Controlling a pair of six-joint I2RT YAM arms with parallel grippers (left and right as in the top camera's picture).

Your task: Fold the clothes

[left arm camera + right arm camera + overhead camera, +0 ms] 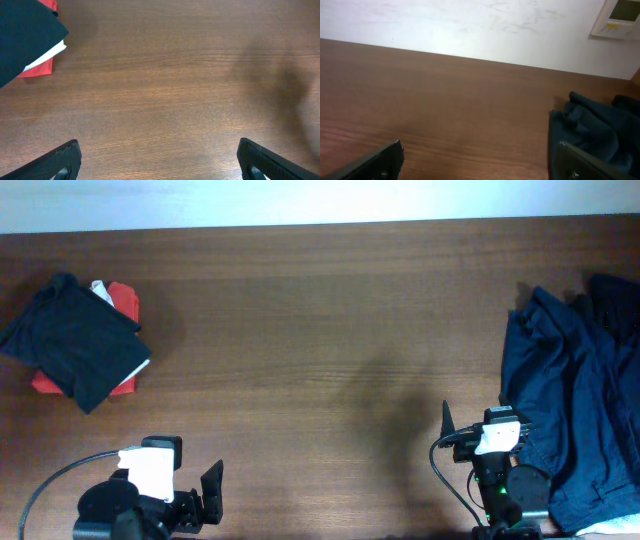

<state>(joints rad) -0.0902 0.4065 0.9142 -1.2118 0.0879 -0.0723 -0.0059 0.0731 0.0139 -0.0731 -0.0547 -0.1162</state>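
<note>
**Sizing up the navy heap: both grippers empty**

Navy heap (575, 400) was found crumpled and unfolded at the right end of the table (320, 330), just beside the right gripper (479, 146). Contact could not be confirmed from overhead. In the right wrist view its nearest folds were seen ahead and to the right of the fingers.

Right jaws were spread wide, with nothing between them. Left gripper (159, 145) was likewise spread wide over bare wood, well apart from the heap. A folded stack (80, 345), dark garment on top of red and white pieces, was noted at far left.

Handling, as judged: soft, light, limp cloth, not fragile, expected to sag and drag on the wood. A single layer was best pinched at an exposed edge on the heap's near left side, so one garment would be drawn to the centre, not the pile.
</note>
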